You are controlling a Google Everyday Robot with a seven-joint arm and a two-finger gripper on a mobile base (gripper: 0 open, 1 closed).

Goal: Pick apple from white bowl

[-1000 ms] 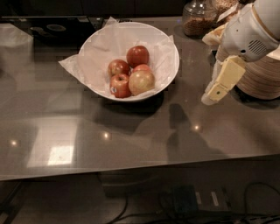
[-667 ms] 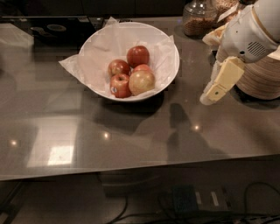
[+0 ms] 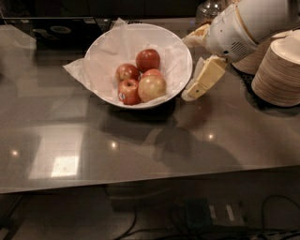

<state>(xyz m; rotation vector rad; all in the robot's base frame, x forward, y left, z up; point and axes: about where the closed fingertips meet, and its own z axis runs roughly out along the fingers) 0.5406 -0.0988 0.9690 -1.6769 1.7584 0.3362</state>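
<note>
A grey, glossy countertop (image 3: 70, 136) fills most of the view, with a bright square of reflected light near its front left. At the back left lies a dark flat object (image 3: 56, 30) that is too dim to identify.

The white bowl (image 3: 112, 49) sits left of centre toward the back of the counter. It is lined with crumpled white paper (image 3: 77, 70) that spills over its left rim. Five apples are clustered around the middle of the bowl. A small red apple (image 3: 126, 72) sits at the left of the group, and just in front of it is a red apple with a sticker (image 3: 128, 92). A deep-red apple (image 3: 148, 59) is farthest back. The apple (image 3: 151, 88), pale yellow-green with a reddish blush and the largest of them, rests at the front right, touching the stickered one. It partly hides another reddish apple (image 3: 153, 73) behind it.

The gripper (image 3: 189, 68) is just beside the bowl's right rim, outside the bowl and above the counter. Its two cream fingers (image 3: 206, 77) are spread wide apart, one near the upper right of the rim and one reaching down toward the counter by the lower right. It holds nothing and is not touching the apples. The white arm (image 3: 243, 26) runs up and off to the right.

Behind the arm stands a glass jar (image 3: 208, 8). At the far right are stacks of beige paper plates (image 3: 281, 70). Dark cables (image 3: 201, 218) lie below the counter's front edge.
</note>
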